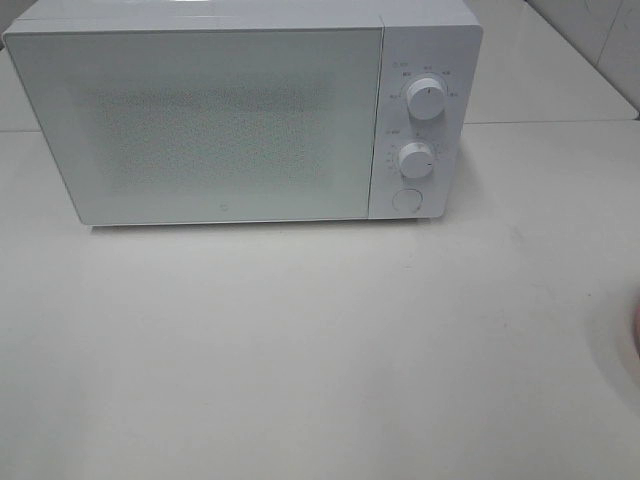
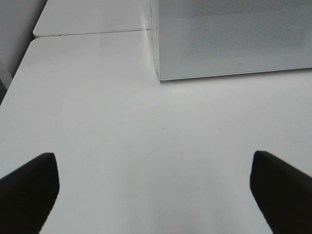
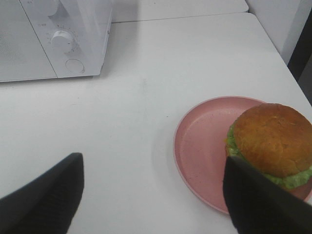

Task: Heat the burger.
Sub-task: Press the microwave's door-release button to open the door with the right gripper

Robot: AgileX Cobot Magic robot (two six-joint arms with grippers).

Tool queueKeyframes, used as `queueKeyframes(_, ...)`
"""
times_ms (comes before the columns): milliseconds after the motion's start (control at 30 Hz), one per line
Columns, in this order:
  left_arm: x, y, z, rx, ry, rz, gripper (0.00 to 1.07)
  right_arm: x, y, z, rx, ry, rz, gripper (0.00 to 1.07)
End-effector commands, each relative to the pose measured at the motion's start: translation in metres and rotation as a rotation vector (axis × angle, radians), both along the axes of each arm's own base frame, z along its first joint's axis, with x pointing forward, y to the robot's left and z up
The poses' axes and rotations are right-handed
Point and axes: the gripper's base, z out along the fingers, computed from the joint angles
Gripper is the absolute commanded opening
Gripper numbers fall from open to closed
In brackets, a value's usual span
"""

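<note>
The burger (image 3: 273, 139) has a domed, golden-brown bun with green lettuce showing under it. It sits off-centre on a pink plate (image 3: 204, 146) on the white table (image 1: 300, 350), well apart from the closed white microwave (image 1: 200, 120). The right claw (image 3: 152, 163) is spread wide near the plate and holds nothing. The left claw (image 2: 153, 160) is also spread and empty, over bare table.

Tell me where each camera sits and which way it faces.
Exterior high: mounted above, looking down at the closed microwave and table; no arm shows.
Left wrist: on the left arm, facing the microwave's corner; open left gripper shows.
Right wrist: on the right arm, facing the burger on its pink plate; open right gripper shows.
Shared: all three show the microwave.
</note>
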Motion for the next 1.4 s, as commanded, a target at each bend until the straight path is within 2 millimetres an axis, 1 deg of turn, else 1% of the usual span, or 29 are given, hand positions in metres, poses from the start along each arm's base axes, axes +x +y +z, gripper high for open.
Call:
queueKeyframes(33,-0.003,0.000,0.000,-0.004,-0.023,-0.003,1.00,-0.004,0.000,0.000,-0.001,-0.031,-0.001,0.76)
queueKeyframes(467,-0.003,0.000,0.000,-0.004,-0.023,-0.003,1.00,-0.004,0.000,0.000,0.009,-0.028,-0.002,0.76)
queueKeyframes(567,-0.003,0.000,0.000,-0.004,-0.023,-0.003,1.00,-0.004,0.000,0.005,0.012,-0.060,0.001,0.76)
queueKeyframes(633,-0.003,0.000,0.000,-0.004,-0.023,-0.003,1.00,0.000,0.001,0.020,0.010,-0.109,0.005,0.76)
queueKeyframes(733,-0.003,0.000,0.000,-0.004,-0.023,-0.003,1.00,0.003,0.001,0.022,0.007,-0.108,0.005,0.76)
queueKeyframes(800,-0.003,0.000,0.000,-0.004,-0.023,-0.003,1.00,0.014,0.002,0.026,-0.002,-0.095,0.008,0.76)
queueKeyframes(833,-0.003,0.000,0.000,-0.004,-0.023,-0.003,1.00,0.014,0.002,0.026,-0.002,-0.095,0.008,0.76)
queueKeyframes(867,-0.003,0.000,0.000,-0.004,-0.023,-0.003,1.00,0.023,0.003,0.029,-0.006,-0.087,0.012,0.76)
queueKeyframes(900,-0.003,0.000,0.000,-0.004,-0.023,-0.003,1.00,0.028,0.004,0.030,-0.008,-0.081,0.014,0.76)
queueKeyframes(933,-0.003,0.000,0.000,-0.004,-0.023,-0.003,1.00,0.028,0.004,0.030,-0.008,-0.081,0.014,0.76)
queueKeyframes(967,-0.003,0.000,0.000,-0.004,-0.023,-0.003,1.00,0.036,0.005,0.033,-0.015,-0.089,0.018,0.76)
queueKeyframes(1033,-0.003,0.000,0.000,-0.004,-0.023,-0.003,1.00,0.040,0.005,0.034,-0.023,-0.092,0.017,0.76)
queueKeyframes(1100,-0.003,0.000,0.000,-0.004,-0.023,-0.003,1.00,0.057,0.007,0.038,-0.045,-0.111,0.024,0.76)
queueKeyframes(1167,-0.003,0.000,0.000,-0.004,-0.023,-0.003,1.00,0.060,0.007,0.038,-0.046,-0.110,0.027,0.76)
queueKeyframes(1200,-0.003,0.000,0.000,-0.004,-0.023,-0.003,1.00,0.068,0.009,0.040,-0.047,-0.114,0.033,0.76)
queueKeyframes(1300,-0.003,0.000,0.000,-0.004,-0.023,-0.003,1.00,0.071,0.009,0.040,-0.052,-0.116,0.035,0.76)
queueKeyframes(1367,-0.003,0.000,0.000,-0.004,-0.023,-0.003,1.00,0.086,0.011,0.041,-0.067,-0.119,0.045,0.76)
queueKeyframes(1400,-0.003,0.000,0.000,-0.004,-0.023,-0.003,1.00,0.086,0.011,0.041,-0.067,-0.119,0.045,0.76)
